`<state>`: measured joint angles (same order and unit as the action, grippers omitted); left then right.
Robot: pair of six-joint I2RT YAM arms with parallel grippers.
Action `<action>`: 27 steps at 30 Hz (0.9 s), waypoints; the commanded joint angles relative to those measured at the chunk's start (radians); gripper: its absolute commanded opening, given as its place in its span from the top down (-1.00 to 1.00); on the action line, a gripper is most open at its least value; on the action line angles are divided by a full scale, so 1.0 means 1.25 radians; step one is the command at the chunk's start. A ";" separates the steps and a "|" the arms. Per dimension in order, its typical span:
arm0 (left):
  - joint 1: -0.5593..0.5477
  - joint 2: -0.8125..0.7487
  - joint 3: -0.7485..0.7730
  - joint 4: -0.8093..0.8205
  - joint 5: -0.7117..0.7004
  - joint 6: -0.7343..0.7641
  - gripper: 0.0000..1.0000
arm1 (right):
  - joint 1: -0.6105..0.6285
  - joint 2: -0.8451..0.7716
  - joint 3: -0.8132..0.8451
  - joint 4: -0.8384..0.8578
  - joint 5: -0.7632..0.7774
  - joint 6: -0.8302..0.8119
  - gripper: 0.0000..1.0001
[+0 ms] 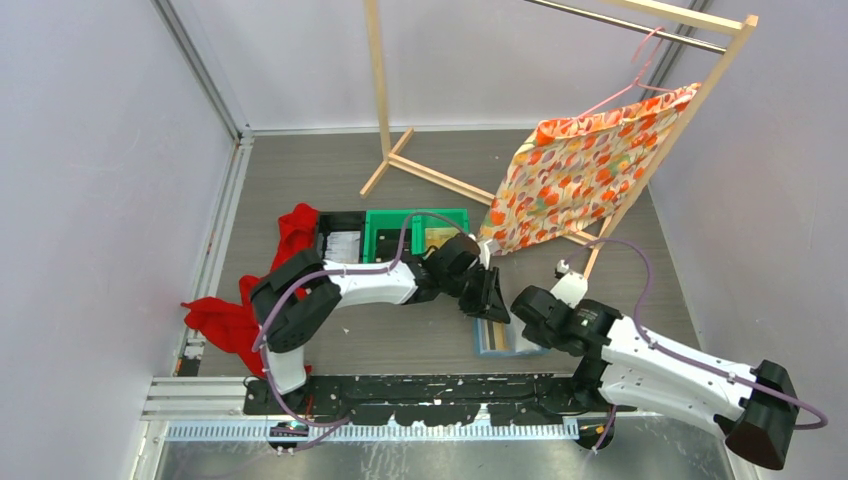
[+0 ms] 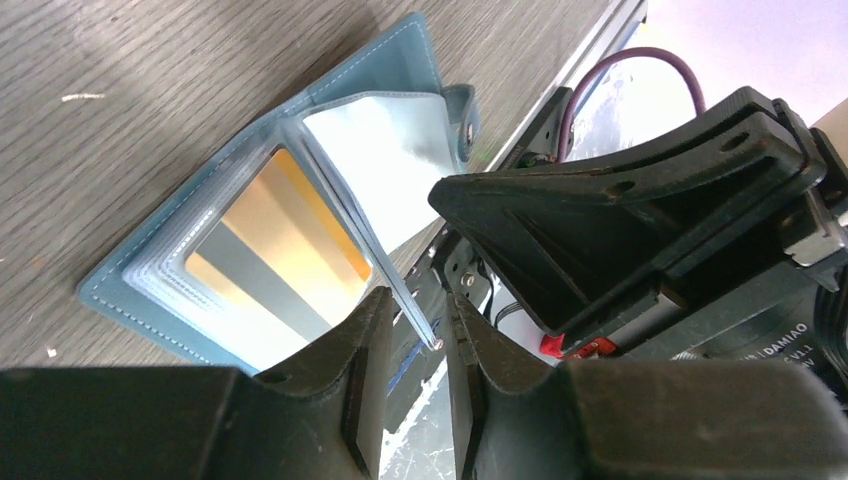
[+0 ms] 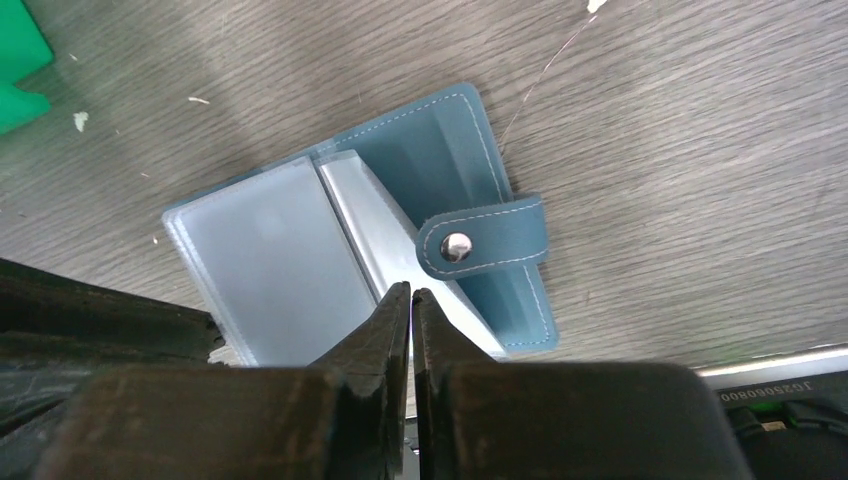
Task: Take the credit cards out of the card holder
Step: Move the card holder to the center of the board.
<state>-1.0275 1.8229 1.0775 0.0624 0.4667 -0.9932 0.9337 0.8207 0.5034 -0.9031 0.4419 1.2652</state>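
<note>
The slate-blue card holder lies open on the wooden table between my two grippers. In the left wrist view its clear pockets face up, and one credit card with grey and yellowish bands shows through the top one. One thin pocket leaf stands up, its edge between the fingers of my left gripper, whose jaws are apart with a gap wider than the leaf. My right gripper hovers over a pale leaf beside the closure tab, jaws all but together. I cannot tell if it pinches the leaf.
Green bins and a black bin stand behind the left arm. A red cloth lies at the left. A wooden rack with patterned fabric rises at the back right. A metal rail runs along the near edge.
</note>
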 commanded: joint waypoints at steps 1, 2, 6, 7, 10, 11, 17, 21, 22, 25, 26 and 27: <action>-0.004 0.020 0.045 0.038 0.025 -0.004 0.46 | -0.004 -0.048 0.037 -0.056 0.051 0.030 0.79; -0.005 0.026 0.052 0.038 0.028 -0.004 0.47 | -0.004 -0.057 0.037 -0.057 0.051 0.031 0.77; -0.005 0.048 0.078 0.035 0.037 0.003 0.47 | -0.010 -0.062 0.020 -0.038 0.040 0.030 0.68; -0.005 0.055 0.084 0.030 0.036 0.005 0.47 | -0.011 -0.056 0.015 -0.030 0.032 0.030 0.68; -0.005 0.073 0.102 0.023 0.039 0.009 0.47 | -0.012 -0.041 -0.004 0.000 0.008 0.031 0.67; -0.004 0.077 0.106 0.020 0.039 0.011 0.46 | -0.012 -0.042 -0.009 0.008 0.002 0.033 0.67; -0.005 0.072 0.116 -0.038 0.011 0.035 0.37 | -0.020 -0.054 -0.022 0.025 -0.012 0.035 0.67; -0.005 0.051 0.105 -0.091 -0.021 0.057 0.01 | -0.023 -0.056 -0.022 0.022 -0.011 0.035 0.67; -0.005 0.045 0.100 -0.101 -0.029 0.062 -0.04 | -0.023 -0.058 -0.022 0.022 -0.010 0.035 0.66; -0.005 0.034 0.089 -0.112 -0.041 0.069 -0.02 | -0.025 -0.069 -0.015 0.016 -0.006 0.030 0.61; -0.005 0.034 0.086 -0.113 -0.042 0.069 0.02 | -0.026 -0.073 -0.011 0.015 -0.005 0.028 0.60; -0.005 0.035 0.086 -0.112 -0.042 0.069 0.09 | -0.026 -0.078 -0.008 0.015 -0.002 0.025 0.57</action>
<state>-1.0275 1.9232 1.1885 -0.0502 0.4385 -0.9356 0.9070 0.7498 0.4725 -0.8909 0.4168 1.2896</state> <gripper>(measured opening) 0.500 0.196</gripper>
